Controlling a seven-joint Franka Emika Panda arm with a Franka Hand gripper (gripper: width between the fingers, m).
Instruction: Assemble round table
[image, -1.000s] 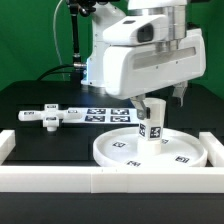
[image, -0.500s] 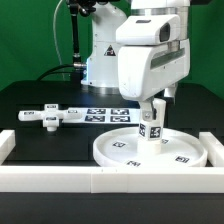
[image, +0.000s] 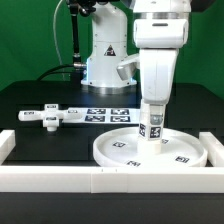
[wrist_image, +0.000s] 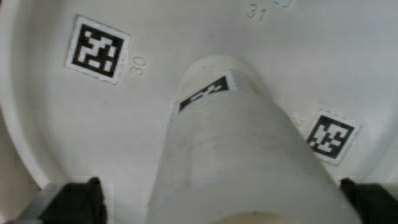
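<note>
From my remote station, I see the arm's wrist turned since a second ago: its white housing, then broad and angled toward the exterior view's right, now stands narrow and upright in the upper right of the frame. The gripper (image: 152, 118) has come squarely over the post (image: 151, 127), jaws wide to either side, hiding more of its top.

Exterior view frontal, raised, mid-distance, wrist view close overhead, both showing post (image: 152, 126) (wrist_image: 240, 140)
</note>
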